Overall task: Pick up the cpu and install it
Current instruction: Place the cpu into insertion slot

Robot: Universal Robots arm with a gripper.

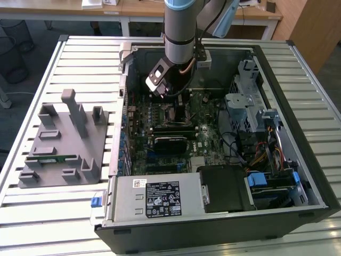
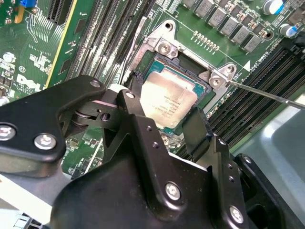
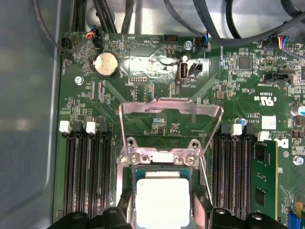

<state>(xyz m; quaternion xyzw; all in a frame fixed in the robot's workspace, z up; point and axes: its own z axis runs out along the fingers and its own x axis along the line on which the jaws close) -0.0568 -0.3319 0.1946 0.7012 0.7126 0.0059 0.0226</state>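
The cpu (image 2: pixel 167 100) (image 3: pixel 162 198), a small square chip with a pale silver top, lies flat in the motherboard socket (image 2: pixel 157 59), square with the socket frame. My gripper (image 2: pixel 167 109) (image 3: pixel 162 212) is open around it, one black finger (image 2: pixel 136 95) clear of one edge and the other finger clear of the opposite edge. The socket's metal load plate (image 3: pixel 170 107) stands swung open beyond the chip. In the exterior view the gripper (image 1: pixel 175 100) reaches down into the open computer case (image 1: pixel 298 176) over the middle of the green board.
A thin retention lever (image 2: pixel 267 93) sticks out beside the socket. Memory slots (image 3: pixel 86 176) flank it, with a green stick (image 3: pixel 264 176) in one. On the exterior view's left a grey plastic fixture (image 1: pixel 58 144) sits on the slatted table. Case walls, cables and a drive cage (image 1: pixel 250 101) surround the arm.
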